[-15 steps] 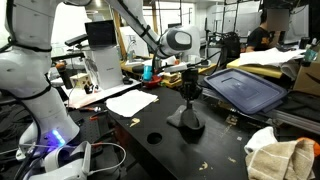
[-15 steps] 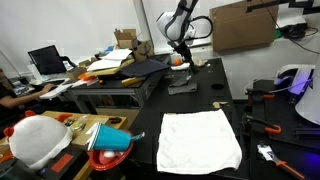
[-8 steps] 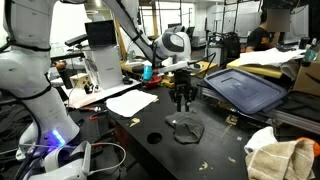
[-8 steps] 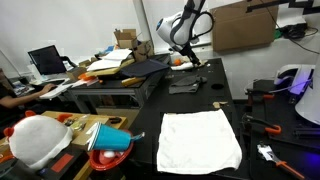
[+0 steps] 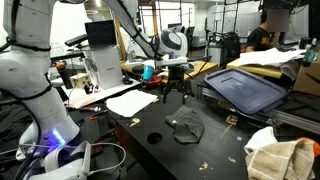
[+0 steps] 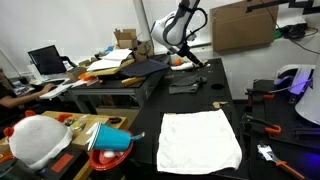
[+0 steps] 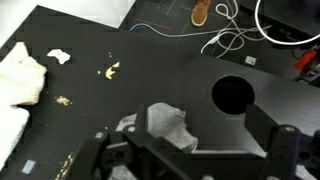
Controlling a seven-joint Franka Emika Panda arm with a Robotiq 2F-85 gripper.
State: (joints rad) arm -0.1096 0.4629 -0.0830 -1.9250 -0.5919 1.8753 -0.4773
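End effector (image 5: 176, 96) spread wide, hovering just above the dark cloth (image 5: 186, 127), pinching nothing. Crumpled in a low heap mid-counter (image 5: 140, 158), right of the round hole (image 7: 235, 97). Looks soft, light and floppy, likely to sag; best pinched at the raised fold (image 7: 167, 122) on top. From the wrist view only: that fold's paler face, crumbs (image 7: 110, 70) up close. From the exterior views only: the gap above the cloth, plus the white towel (image 6: 200, 140) nearer the front

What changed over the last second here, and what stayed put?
The end effector opened, let go of the dark cloth and rose clear; the cloth, earlier pulled up into a peak, now lies slumped on the black table. The white towel stayed put.
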